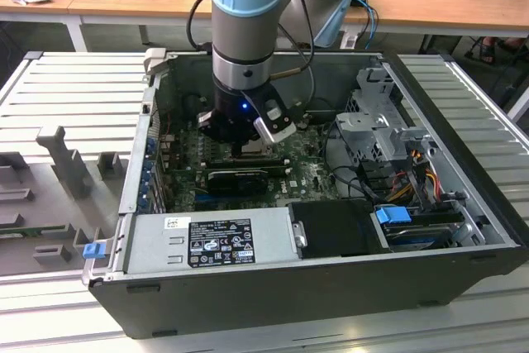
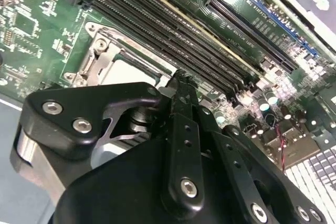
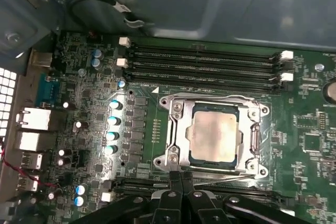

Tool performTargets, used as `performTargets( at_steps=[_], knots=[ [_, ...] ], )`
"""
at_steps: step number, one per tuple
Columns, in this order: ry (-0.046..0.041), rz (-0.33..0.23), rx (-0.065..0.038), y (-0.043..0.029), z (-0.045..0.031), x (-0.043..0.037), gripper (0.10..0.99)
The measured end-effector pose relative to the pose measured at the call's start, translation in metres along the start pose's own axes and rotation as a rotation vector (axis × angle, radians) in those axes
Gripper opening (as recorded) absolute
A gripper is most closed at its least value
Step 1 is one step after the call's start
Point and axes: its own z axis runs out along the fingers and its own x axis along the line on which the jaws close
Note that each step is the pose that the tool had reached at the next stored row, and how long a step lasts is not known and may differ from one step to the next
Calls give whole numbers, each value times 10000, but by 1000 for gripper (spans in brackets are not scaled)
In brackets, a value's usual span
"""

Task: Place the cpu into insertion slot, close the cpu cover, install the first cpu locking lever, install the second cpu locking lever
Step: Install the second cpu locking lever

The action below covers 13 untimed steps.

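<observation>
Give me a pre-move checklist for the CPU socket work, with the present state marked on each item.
1. cpu seated in the insertion slot: ok, it lies flat and square inside it in the first wrist view.
2. cpu cover down over the chip: ok, its frame lies flat around the chip's face.
3. Locking levers latched: cannot tell; a thin rod runs along the socket's near edge, its hooks unclear.
4. gripper at the socket: ok, fingertips pressed together at the cover's near edge.
5. Gripper holding nothing: ok, nothing shows between the fingers.
6. memory slots clear of the gripper: ok, they lie beyond the socket.
</observation>
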Motion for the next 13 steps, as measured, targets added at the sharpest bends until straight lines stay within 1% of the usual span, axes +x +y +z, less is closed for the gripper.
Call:
performTargets(
  at_steps=[4,6,9,11,13],
  knots=[
    [5,-28,-2,-10,83,22,106],
    [7,-50,-23,-18,117,46,106],
    [-13,-55,-229,-60,130,89,106],
    [-30,-59,-418,-83,131,133,106],
    [-40,-61,-536,-90,133,153,106]
  ],
)
